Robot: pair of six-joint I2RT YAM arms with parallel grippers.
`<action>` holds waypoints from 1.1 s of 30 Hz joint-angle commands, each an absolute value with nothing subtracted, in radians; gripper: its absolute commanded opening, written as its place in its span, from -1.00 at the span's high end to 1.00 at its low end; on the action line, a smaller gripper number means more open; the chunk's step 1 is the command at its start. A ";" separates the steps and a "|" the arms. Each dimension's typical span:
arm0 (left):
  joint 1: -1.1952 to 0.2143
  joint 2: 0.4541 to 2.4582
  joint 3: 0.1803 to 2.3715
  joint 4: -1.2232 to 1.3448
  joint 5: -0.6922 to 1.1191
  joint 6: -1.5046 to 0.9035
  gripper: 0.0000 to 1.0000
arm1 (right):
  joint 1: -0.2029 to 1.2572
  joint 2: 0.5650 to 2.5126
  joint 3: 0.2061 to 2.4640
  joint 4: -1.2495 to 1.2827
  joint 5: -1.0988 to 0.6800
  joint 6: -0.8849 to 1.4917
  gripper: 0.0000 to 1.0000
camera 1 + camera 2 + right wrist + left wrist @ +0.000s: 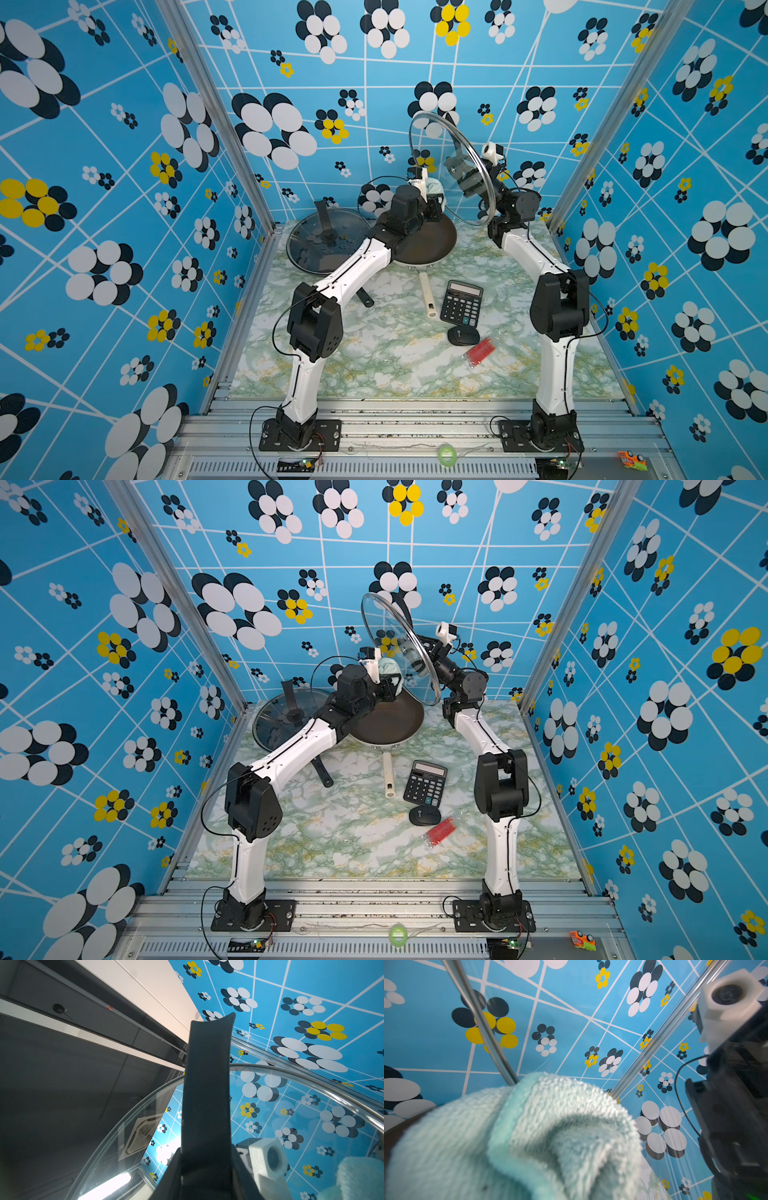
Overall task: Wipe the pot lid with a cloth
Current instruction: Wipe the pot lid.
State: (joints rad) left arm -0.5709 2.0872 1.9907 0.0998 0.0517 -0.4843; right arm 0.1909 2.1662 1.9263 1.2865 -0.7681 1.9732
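Bunches soft, light cloth in tight-closed left gripper, just beside raised, tilted glass pot lid; grips lid's black handle with right gripper; expects stiff, slippery, fragile glass.

Cannot see the jaws of the left end effector in the left wrist view: buried under the cloth, itself blurred up close and cropped by the frame edge. Cannot tell from either top view whether cloth and pot lid touch. Can glimpse the right end effector only through the glass in a top view; in the right wrist view, cropped at the edge, with just the pads showing beside the lid's black handle. Half lost under the left arm: pan and second lid. Cannot read the calculator keys or the red packet print.
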 commanded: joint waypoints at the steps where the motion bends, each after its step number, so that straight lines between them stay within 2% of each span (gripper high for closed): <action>1: -0.509 2.109 1.967 0.168 -0.090 -0.518 1.00 | 0.240 2.067 1.947 1.405 -0.757 2.064 1.00; 14: -0.442 1.893 1.679 0.270 -0.219 -0.496 1.00 | 0.238 2.052 1.900 1.368 -0.777 1.997 1.00; 16: -0.437 1.855 1.633 0.263 -0.207 -0.480 1.00 | 0.239 2.020 1.872 1.241 -0.839 1.859 1.00; 20: -0.438 1.727 1.535 0.211 -0.196 -0.430 1.00 | 0.237 1.932 1.827 0.745 -0.861 1.382 1.00; 25: -0.457 1.552 1.425 0.109 -0.219 -0.356 1.00 | 0.245 1.846 1.811 0.238 -0.577 0.892 1.00; 33: -0.579 1.372 1.397 -0.144 -0.248 -0.251 1.00 | 0.342 1.782 1.764 0.108 0.005 0.434 1.00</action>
